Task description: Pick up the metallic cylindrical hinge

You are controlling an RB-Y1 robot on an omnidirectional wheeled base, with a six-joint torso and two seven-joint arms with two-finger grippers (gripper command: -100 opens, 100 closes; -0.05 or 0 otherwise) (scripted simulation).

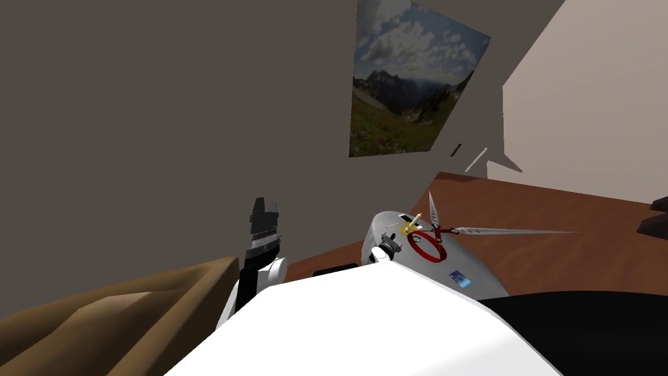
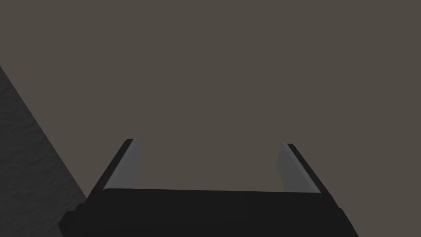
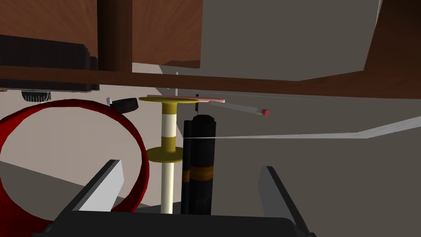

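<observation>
Grey counter (image 1: pixel 486 277) by the wall carried the hinge (image 3: pixel 198 164), a dark upright cylinder just beside a yellow spool (image 3: pixel 167 154). Right jaws stood apart around both; shifting clear of the spool before closing seemed wisest. Left jaws gaped idle.

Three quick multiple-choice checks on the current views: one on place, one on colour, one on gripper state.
1. Where is the hinge? A on the floor; B ahead of the right gripper, in line with its finger gap; C on a shelf.
2. The ring's colour? A red; B blue; C green.
3. The left gripper? A shut on the hinge; B shut on the ring; C open, empty.
Key: 1 B, the dark hinge rises between the fingers in the right wrist view. 2 A, its band is red. 3 C, its fingers stand apart with nothing between.
</observation>
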